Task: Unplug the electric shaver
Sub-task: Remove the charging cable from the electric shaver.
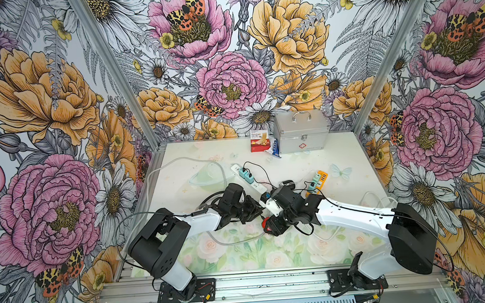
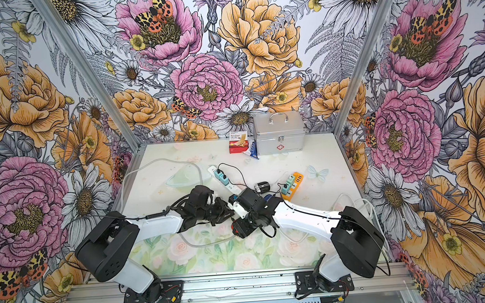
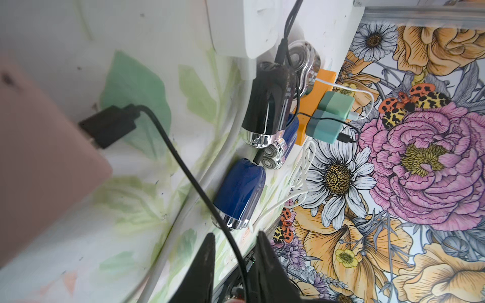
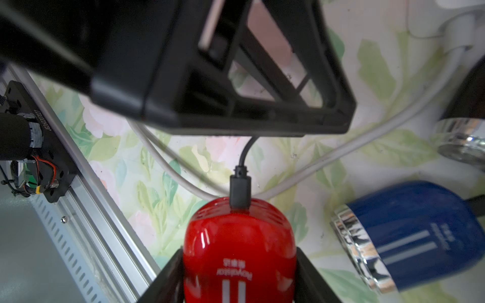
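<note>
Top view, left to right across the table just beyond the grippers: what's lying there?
white power strip → black shaver → orange power strip

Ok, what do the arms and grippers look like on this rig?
Both arms match: left arm and right arm have white link shells, bulky black joint housings and a thin black cable along each. The left gripper and right gripper are all black.

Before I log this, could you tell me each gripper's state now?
Left gripper: around the black cable, grip cannot be told.
Right gripper: shut on the red shaver.
</note>
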`<move>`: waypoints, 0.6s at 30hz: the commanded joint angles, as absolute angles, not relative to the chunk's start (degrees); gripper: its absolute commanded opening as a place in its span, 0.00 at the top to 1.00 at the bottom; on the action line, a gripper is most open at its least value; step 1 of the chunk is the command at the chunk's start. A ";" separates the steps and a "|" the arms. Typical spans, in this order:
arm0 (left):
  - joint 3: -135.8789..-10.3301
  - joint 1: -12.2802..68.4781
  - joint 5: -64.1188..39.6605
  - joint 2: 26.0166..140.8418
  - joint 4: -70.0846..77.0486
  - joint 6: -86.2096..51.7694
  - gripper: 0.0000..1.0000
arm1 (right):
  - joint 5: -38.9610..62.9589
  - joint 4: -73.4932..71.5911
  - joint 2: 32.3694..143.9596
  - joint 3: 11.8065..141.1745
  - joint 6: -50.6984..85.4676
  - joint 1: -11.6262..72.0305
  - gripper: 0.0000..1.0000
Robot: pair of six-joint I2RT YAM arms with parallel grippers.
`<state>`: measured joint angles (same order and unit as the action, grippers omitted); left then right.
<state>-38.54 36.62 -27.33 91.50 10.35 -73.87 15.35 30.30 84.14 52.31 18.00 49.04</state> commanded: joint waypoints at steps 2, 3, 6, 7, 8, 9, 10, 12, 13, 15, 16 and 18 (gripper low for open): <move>-41.16 36.69 -29.54 93.18 13.01 -73.30 0.88 | 18.34 27.87 82.11 53.45 19.02 48.12 0.63; -41.51 36.59 -29.68 93.31 13.02 -73.22 0.93 | 18.85 27.86 82.18 53.40 19.24 48.01 0.63; -42.14 36.49 -29.48 94.08 13.01 -73.27 1.00 | 20.32 27.93 82.35 53.03 20.79 47.51 0.64; -42.26 36.22 -29.30 94.19 13.01 -73.37 1.00 | 20.73 27.90 82.42 53.00 21.23 47.46 0.64; -42.40 36.13 -29.05 94.31 13.01 -73.48 1.00 | 21.21 27.92 82.44 52.88 21.84 47.30 0.64; -42.61 35.99 -28.93 94.48 13.01 -73.48 1.00 | 21.48 27.94 82.40 52.86 22.42 47.25 0.64; -42.78 36.08 -28.73 94.56 13.01 -73.47 1.00 | 21.75 27.93 82.36 52.72 22.94 47.11 0.64; -43.15 36.11 -28.25 94.87 12.99 -73.56 1.00 | 22.32 27.86 82.20 52.41 24.08 46.86 0.65; -43.29 35.96 -28.14 95.05 13.01 -73.60 1.00 | 22.63 27.93 82.18 52.17 24.82 46.61 0.65; -43.26 35.64 -27.68 95.29 13.01 -73.87 1.00 | 23.51 27.98 82.10 51.62 26.32 46.22 0.66; -43.16 35.45 -27.11 95.28 13.01 -74.04 1.00 | 23.82 27.99 81.94 51.35 27.19 46.23 0.66; -43.15 35.20 -26.18 95.27 13.01 -74.09 1.00 | 24.38 28.02 81.21 50.19 28.42 46.22 0.67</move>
